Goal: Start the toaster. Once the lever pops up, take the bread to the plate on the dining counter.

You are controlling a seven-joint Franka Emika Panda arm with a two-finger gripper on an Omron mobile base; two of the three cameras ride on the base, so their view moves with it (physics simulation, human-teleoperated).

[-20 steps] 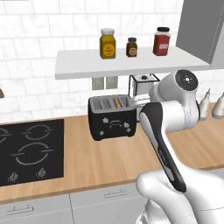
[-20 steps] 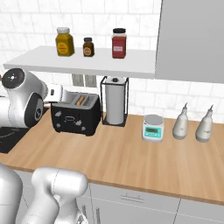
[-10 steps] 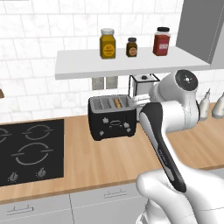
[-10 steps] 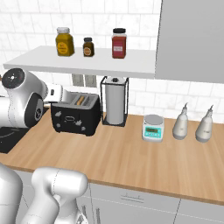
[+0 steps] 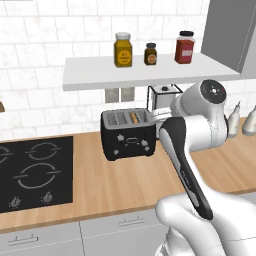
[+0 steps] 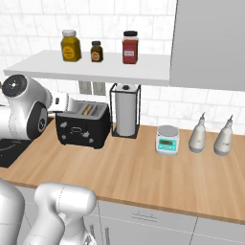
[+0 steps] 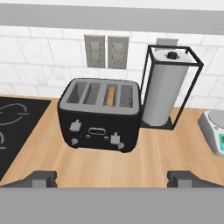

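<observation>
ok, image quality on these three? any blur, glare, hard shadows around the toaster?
Hand view: sharp, flat even light, bread readable in its toaster slot, only a soft shadow at the base. Left base view: crisp, no glare on the cooktop, though the arm covers the toaster's right end. Right base view: clean, toaster front dark but knobs legible.

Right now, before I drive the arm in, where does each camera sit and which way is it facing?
Left base view: behind the arm on its left, facing the counter, cooktop and toaster; white arm rises lower right.
Right base view: behind on its right, facing toaster, paper towel holder, scale; arm at left.
Hand view: on the hand, looking down at the toaster; open end effector tips at bottom.
All share the toaster with bread in one slot.
</observation>
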